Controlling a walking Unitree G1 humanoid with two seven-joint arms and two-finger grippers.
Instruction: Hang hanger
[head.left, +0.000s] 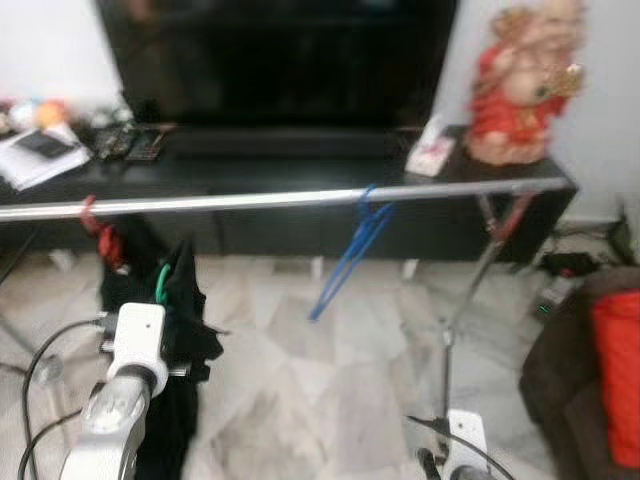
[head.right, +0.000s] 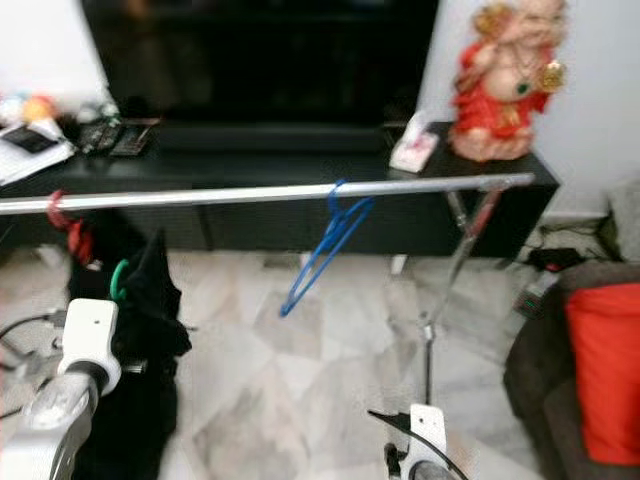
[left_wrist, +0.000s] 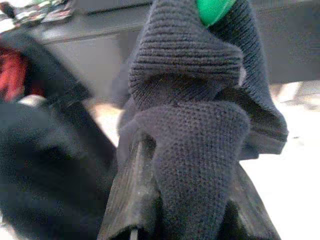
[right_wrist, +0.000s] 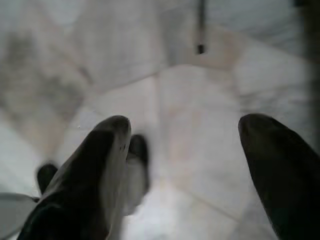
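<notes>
Head cameras look down at rail (head.left: 300, 198).

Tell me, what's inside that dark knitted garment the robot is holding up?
A green hanger pokes out of the dark garment, gripped by the left end effector. The rest of the hanger is covered by fabric.

Rail (head.left: 250, 199): silver
Hanger on rail (head.left: 348, 254): blue
Held hanger (head.left: 161, 283): green
Garment (left_wrist: 200, 125): black ribbed knit
Floor (head.left: 330, 390): pale grey-beige marbled tiles
Cabinet (head.left: 300, 170): black
Statue (head.left: 520, 80): red, gold trim
</notes>
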